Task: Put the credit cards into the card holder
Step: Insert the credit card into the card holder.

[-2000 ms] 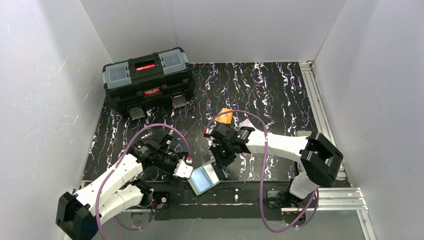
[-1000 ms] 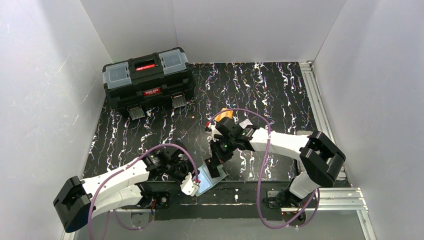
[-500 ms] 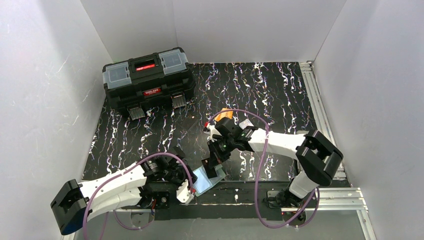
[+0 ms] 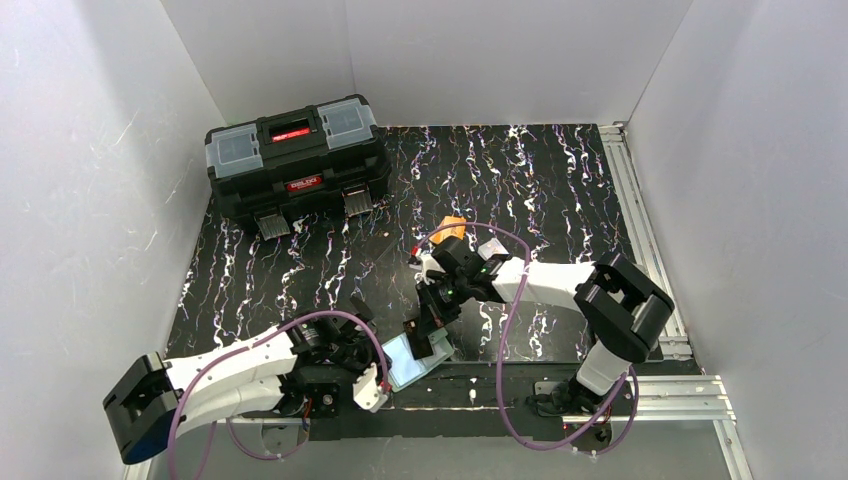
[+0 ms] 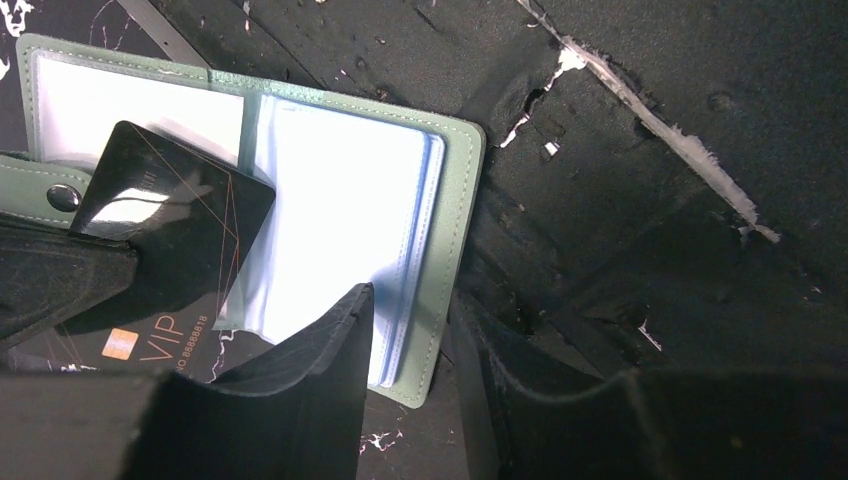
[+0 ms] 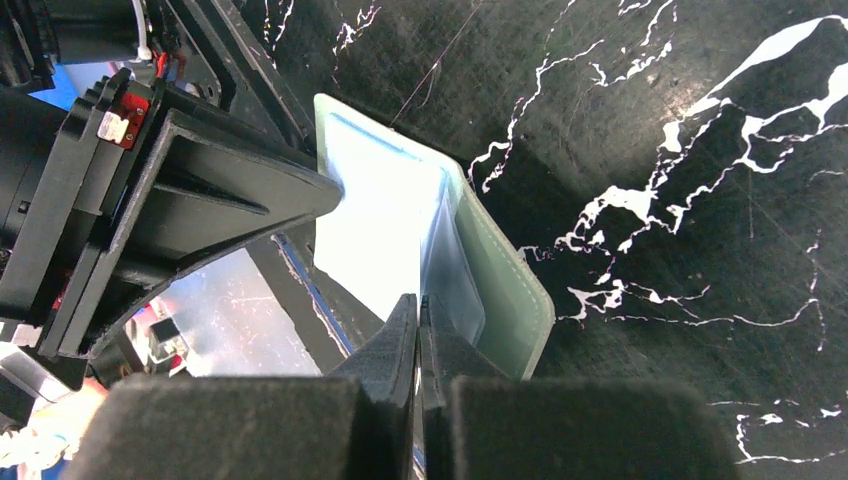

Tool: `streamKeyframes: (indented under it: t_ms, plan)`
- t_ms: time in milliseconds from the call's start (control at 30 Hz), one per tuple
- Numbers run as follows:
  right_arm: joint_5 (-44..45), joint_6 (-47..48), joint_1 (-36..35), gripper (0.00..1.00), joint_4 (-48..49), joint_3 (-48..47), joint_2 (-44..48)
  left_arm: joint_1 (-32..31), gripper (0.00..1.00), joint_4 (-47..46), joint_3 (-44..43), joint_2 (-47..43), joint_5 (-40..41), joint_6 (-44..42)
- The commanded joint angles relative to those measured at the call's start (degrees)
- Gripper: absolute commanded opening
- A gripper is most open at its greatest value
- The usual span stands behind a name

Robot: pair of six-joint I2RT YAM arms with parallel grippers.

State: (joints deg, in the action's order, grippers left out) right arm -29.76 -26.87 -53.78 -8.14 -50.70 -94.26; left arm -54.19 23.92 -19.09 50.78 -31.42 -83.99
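Motion is coming mostly from the left arm: over the last two seconds it is swinging low toward the near edge of the tabletop (image 4: pixel 540 170). The left claw (image 5: pixel 410 300) is now straddling the free edge of the card holder (image 5: pixel 340 180), one finger over the clear inner sleeves and the other outside the green cover. Its jaws are narrowing but are standing parted, with a gap showing beside the cover, so it is not yet pinching.

The card holder is lying open at the near edge, between the two arms. The right claw (image 6: pixel 418 300) is staying closed on a dark card (image 5: pixel 175 210) printed VIP, holding it tilted over the inner pages with one corner overlapping the sleeves. Judging by this, the left side is getting ready to brace the holder so that card can be slid in.

The orange card (image 4: pixel 452 229) and the white card (image 4: pixel 490 247) are lying farther back on the tabletop, just behind the right wrist, so most of the task is still waiting.
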Motion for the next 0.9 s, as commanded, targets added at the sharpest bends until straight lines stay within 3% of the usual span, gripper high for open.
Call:
streamKeyframes:
  t_ms: [0,433,867]
  plan:
    - [-2.5,-0.7,0.9,0.01,3.4,1.5,-1.5,-0.6,0.32,-0.7,0.3,0.5,-0.5,-0.3]
    - [-3.5,-0.6,1.9,0.01,5.1,6.6,-1.4,-1.7,0.26,-0.7,-0.9,2.7,1.1,1.8]
    - [-4.0,1.6,0.6,0.01,2.3,4.2,-3.9,-2.3,0.25,-1.2,-1.9,4.3,1.8,3.1]
